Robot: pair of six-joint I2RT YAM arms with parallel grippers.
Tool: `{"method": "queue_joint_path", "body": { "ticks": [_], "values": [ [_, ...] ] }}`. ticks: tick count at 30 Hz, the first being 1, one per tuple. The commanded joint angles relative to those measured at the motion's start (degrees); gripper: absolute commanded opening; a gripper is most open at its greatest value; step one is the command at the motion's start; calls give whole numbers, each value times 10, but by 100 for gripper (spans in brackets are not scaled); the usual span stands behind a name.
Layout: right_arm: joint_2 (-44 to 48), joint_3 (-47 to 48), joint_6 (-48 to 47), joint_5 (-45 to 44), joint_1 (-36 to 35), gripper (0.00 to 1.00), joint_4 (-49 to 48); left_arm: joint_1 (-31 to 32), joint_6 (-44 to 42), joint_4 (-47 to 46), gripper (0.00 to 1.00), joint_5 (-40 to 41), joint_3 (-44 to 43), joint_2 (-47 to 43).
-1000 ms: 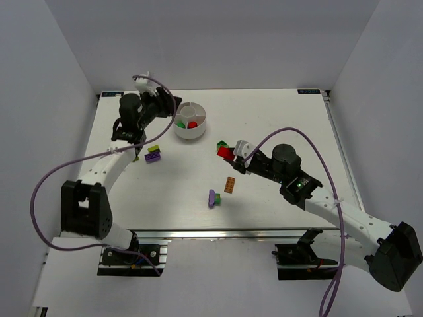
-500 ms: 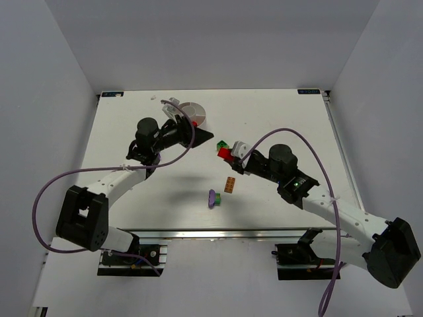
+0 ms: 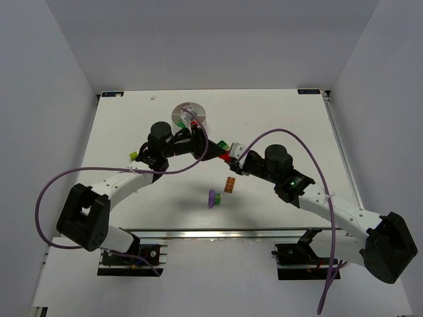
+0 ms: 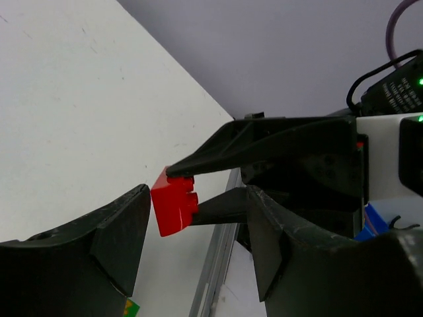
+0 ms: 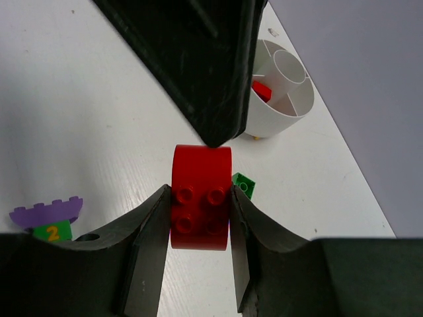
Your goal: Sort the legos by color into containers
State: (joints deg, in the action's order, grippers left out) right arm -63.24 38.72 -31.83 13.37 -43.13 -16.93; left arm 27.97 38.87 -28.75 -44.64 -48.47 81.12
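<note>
So the right gripper is pinching a chunky red plastic brick square across its sides, studs facing the wrist camera. It's held up off the white tabletop around mid-table, a bit short of the round white plastic dish with the wedge compartments, which has a red piece in one section. The left gripper has its fingers spread wide with nothing clamped between them yet, and it's parked right up against that same brick. From the right wrist view one black left fingertip looks like it's on the brick's top edge, though I honestly can't tell if it's touching or just in front. Looks like a hand-off to me, and that's where it could go sideways. If the right lets go before the left has clamped, the red plastic brick drops and bounces, maybe into the small green brick lying near it on the table. And if the left comes in crooked, it could lever the brick out of the pinch or just bang fingers together.
</note>
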Motion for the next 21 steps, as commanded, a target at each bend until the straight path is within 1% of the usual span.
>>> {"method": "queue_joint_path", "body": {
  "ticks": [1,8,16,18,21],
  "values": [
    [0,-1,-2,-12,2,0,-39,12,-35,47,69,-4,-22,-1],
    [5,-3,2,-11,2,0,-43,29,-69,91,69,12,-34,9],
    [15,-7,9,11,1,0,-45,37,-63,88,69,9,-37,24],
    [15,-8,11,15,1,0,-46,38,-59,79,67,3,-33,24],
    [14,-9,11,19,2,0,-47,38,-57,77,61,-1,-35,25]
  ]
}}
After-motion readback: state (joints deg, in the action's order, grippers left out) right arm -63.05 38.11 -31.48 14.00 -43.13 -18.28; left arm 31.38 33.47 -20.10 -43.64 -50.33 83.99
